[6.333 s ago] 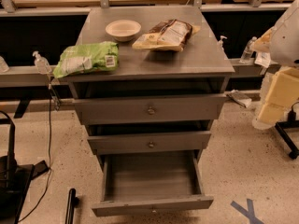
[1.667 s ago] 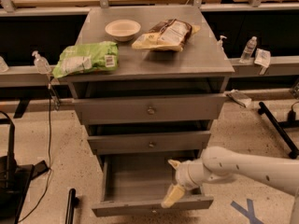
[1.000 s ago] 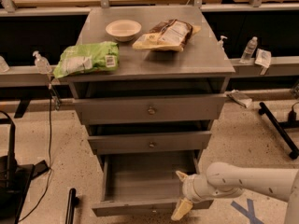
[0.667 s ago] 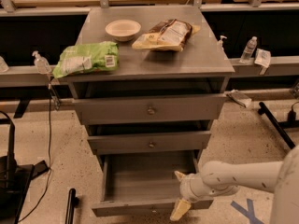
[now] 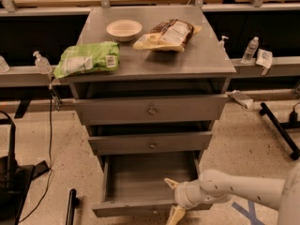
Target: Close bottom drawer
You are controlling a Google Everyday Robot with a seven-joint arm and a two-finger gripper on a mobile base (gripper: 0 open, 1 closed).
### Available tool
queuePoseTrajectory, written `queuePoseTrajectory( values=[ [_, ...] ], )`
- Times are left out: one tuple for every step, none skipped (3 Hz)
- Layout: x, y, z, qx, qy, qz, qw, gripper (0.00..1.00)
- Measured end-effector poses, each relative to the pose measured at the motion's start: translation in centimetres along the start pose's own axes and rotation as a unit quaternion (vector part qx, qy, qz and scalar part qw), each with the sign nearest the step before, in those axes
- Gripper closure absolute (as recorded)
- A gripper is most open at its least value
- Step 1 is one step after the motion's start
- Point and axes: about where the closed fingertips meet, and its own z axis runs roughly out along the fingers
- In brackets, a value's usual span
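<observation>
The hand [image 5: 172, 198] sits low at the right part of the bottom drawer's front edge, at the end of a white arm [image 5: 243, 191] that reaches in from the right; its two fingers [image 5: 169, 182] stand wide apart, one tip over the inside of the box and the other down outside the front panel, with the panel's top edge between them; whether either finger touches the panel I cannot tell; the bottom drawer [image 5: 140, 182] is pulled well out toward the camera, its shallow grey box open to view and stretching left and back from the hand; just above the hand the middle drawer [image 5: 151, 143] stands slightly out, and above that the top drawer [image 5: 151, 109] too, each with a small round knob; high above the hand the counter [image 5: 206, 60] carries a pale bowl [image 5: 124, 29], a green bag [image 5: 86, 58] far up to the left, and a brown and yellow snack bag [image 5: 168, 33] almost straight above.
</observation>
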Motion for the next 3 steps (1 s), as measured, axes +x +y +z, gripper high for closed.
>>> queuePoseTrajectory(
  values=[
    [3.98,-0.65,0.17,0.033,-0.034,0.006,0.9989,0.0],
    [4.02,-0.66,0.22,0.031,-0.036,0.006,0.9988,0.0],
    [4.57,-0.78,0.85,0.015,-0.066,0.009,0.9977,0.0]
  ],
)
